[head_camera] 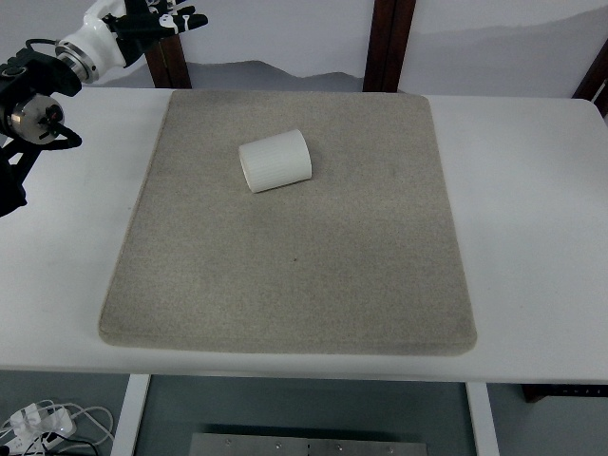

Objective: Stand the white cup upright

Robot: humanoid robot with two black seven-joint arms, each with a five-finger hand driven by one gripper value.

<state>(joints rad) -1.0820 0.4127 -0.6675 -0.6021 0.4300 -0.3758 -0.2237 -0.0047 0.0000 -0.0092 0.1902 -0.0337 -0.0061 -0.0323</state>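
one white cup lies on its side in the upper middle of the frame, a little left of centre, resting on the upper part of one grey-beige mat. its long axis runs nearly across the picture, tipped slightly so that the right end sits a bit higher in the frame than the left. fine ribs run along its side wall, following that axis. the left end shows a flat, rounded face; whether this is the base or the mouth cannot be told, so the direction the opening points is unclear. the mat covers most of one white table, whose bare surface shows on both sides of it and along its near edge. one robot arm is in view, the left one, at the upper left corner of the frame; its black joints hang over the table's left margin and the white-and-black left hand sits above the table's far edge, pointing toward the right of the picture. its fingers are stretched out and a little apart, closed on nothing. the hand is well apart from the cup, up and to the left of it. three dark wooden posts stand behind the table at the top of the frame.
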